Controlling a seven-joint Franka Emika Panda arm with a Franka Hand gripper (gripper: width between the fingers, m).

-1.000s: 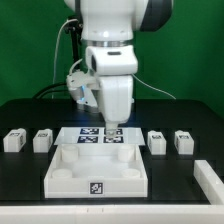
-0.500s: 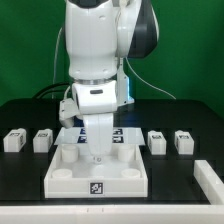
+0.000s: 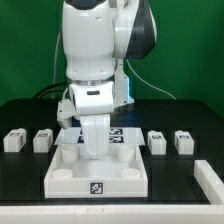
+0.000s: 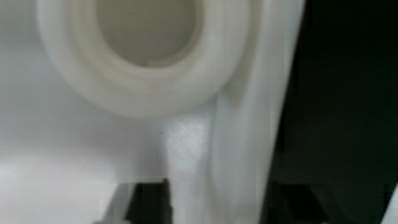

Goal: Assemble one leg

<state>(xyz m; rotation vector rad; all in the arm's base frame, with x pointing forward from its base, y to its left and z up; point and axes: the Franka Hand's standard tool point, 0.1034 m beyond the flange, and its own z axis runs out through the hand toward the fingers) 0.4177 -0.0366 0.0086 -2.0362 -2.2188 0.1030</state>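
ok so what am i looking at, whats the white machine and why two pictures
The white machine is a robot arm ending in two jaws. The wide picture comes from a camera off the arm; the blurry close-up comes from a camera on its wrist. On the black table lie four small white legs, two on each side, a big tray-like part and, behind it, a flat marker board. The jaws are down at the tray-like part, near a round socket. No leg is held; whether the jaws grip the tray-like part, I cannot tell.
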